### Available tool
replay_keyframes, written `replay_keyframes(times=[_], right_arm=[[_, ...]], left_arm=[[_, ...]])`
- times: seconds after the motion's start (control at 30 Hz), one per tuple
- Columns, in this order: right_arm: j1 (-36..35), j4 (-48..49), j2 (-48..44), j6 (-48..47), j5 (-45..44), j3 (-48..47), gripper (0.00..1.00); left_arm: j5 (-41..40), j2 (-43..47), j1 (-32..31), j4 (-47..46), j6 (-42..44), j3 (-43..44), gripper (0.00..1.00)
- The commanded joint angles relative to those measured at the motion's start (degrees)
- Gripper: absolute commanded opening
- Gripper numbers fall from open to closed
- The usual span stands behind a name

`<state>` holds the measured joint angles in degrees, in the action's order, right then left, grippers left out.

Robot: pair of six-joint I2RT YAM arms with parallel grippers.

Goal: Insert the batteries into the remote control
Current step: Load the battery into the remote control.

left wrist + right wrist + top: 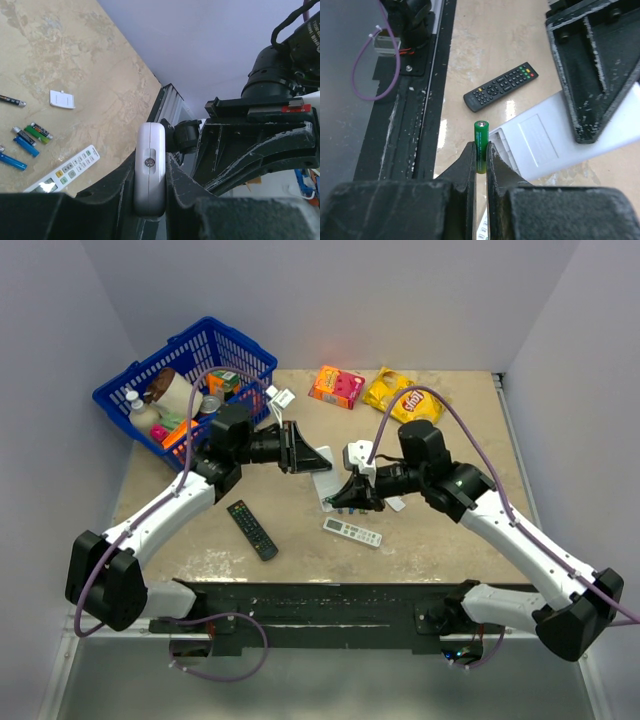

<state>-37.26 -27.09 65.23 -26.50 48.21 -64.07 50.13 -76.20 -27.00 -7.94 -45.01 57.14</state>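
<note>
Pinching the white remote control (149, 175) edgewise, your left jaws grip it; your right jaws clamp a green battery (481, 137) upright just beside its plain back. Other batteries (26, 146) lie on the surface (75, 50).

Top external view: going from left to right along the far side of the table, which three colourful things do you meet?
blue basket → orange box → yellow chip bag
</note>
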Motion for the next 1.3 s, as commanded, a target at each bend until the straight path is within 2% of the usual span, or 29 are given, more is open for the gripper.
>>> replay_keyframes(times=[0.0,0.53,0.73,0.9,1.27], right_arm=[[-0.9,-2.7,0.0,-5.0,2.8,-2.8,0.0],[-1.9,-6.8,1.7,-12.5,-0.3,-4.2,0.0],[-2.3,-7.0,1.9,-13.0,0.6,-5.6,0.0],[-2.4,-6.7,2.1,-13.2,1.2,-6.8,0.0],[-3.3,-8.9,4.5,-16.3,1.0,-6.9,0.0]], left_arm=[[3.0,1.1,0.3,-4.1,-3.9,2.5,0.0],[4.8,3.4,0.2,-5.1,-7.1,1.5,0.0],[5.0,3.4,0.1,-1.1,-4.5,2.0,0.0],[3.7,3.0,0.1,6.5,0.1,3.5,0.0],[3.7,2.8,0.1,7.5,0.7,4.7,0.0]])
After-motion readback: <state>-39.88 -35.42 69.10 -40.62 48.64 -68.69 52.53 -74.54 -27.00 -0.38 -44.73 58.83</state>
